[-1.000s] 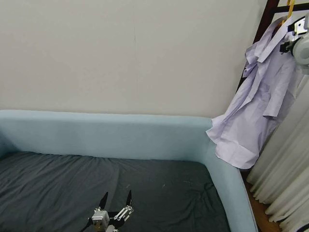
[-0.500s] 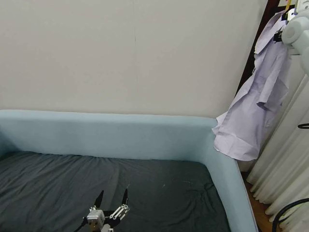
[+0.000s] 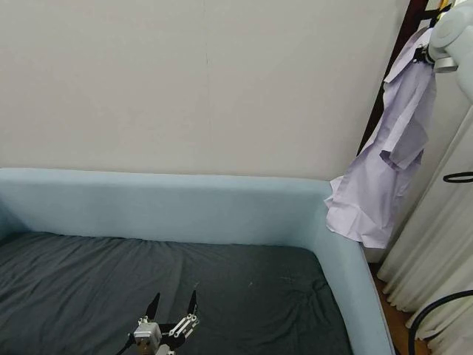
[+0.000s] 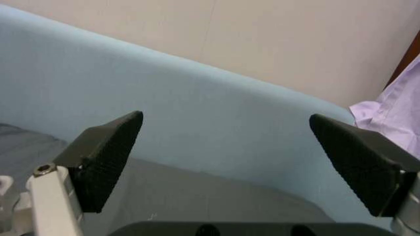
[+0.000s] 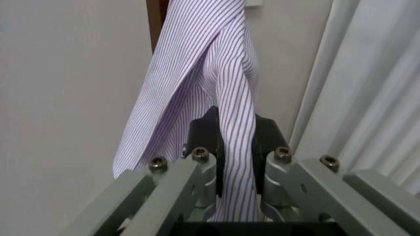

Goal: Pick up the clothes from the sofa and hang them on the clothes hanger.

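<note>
A lilac striped shirt (image 3: 384,170) hangs at the right, beside the dark wooden stand post (image 3: 412,18), its hem resting by the sofa's right arm. My right gripper (image 3: 429,53) is up at the shirt's collar, near a bit of yellow hanger (image 3: 443,6). In the right wrist view the gripper (image 5: 234,147) is shut on a fold of the shirt (image 5: 203,73). My left gripper (image 3: 172,314) hovers low over the sofa's dark grey seat (image 3: 244,296), open and holding nothing. Its black fingers (image 4: 108,155) stand wide apart in front of the light blue sofa back (image 4: 210,113), with the shirt (image 4: 397,105) farther off.
The light blue sofa back (image 3: 162,207) runs along a plain wall. White curtains (image 3: 443,244) hang right of the sofa's arm (image 3: 362,288), and a black cable (image 3: 429,314) loops in front of them.
My right arm has carried the shirt's top higher and closer to the stand post, so the shirt hangs narrower and straighter. The left gripper rose slightly over the seat, staying open.
</note>
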You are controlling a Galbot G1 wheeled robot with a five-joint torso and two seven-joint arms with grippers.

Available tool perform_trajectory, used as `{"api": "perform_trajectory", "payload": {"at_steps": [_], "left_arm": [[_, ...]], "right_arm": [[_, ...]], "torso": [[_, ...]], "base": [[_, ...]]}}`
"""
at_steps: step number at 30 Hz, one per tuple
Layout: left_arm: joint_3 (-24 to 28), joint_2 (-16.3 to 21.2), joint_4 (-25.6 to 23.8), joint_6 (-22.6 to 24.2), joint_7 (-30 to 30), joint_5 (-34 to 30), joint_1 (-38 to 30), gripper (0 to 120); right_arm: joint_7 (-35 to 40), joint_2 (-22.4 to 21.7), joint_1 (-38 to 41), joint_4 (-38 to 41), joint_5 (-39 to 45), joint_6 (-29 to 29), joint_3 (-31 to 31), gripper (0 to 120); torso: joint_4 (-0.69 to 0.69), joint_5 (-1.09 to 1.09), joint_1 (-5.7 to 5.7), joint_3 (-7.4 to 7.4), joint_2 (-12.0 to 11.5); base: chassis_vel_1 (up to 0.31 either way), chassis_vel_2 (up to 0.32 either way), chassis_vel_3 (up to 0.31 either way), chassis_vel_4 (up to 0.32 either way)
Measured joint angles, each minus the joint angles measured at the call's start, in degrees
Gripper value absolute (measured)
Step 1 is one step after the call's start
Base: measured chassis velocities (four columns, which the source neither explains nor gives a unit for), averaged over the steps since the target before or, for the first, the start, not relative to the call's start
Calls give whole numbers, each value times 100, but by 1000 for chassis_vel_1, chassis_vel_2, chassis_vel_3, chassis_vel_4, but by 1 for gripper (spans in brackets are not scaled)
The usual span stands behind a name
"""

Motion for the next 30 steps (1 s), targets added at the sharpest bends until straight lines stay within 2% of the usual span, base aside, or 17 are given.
{"api": "perform_trajectory", "payload": {"at_steps": [14,21,27,29,30], "left_arm": [[-154,186,-40,-73,-4,73,37,100],[-180,167,-56,-88,-5,59,51,100],[-169,154,-52,-97,-1,59,47,100],[-164,127,-38,-100,0,59,43,100],[-164,127,-38,-100,0,59,43,100]], "right_arm": [[321,22,88,-197,562,-3,-417,7],[-66,71,142,-531,472,-6,-439,7],[-405,-147,11,-98,199,-3,-356,20],[-597,-328,-90,277,57,0,-341,33],[-597,-328,-90,277,57,0,-341,33]], "torso": [[0,-1,0,0,1],[-1,0,0,0,1],[0,-1,0,0,1],[0,0,0,0,1],[0,0,0,0,1]], "base": [[0,0,0,0],[0,0,0,0],[0,0,0,0],[0,0,0,0],[0,0,0,0]]}}
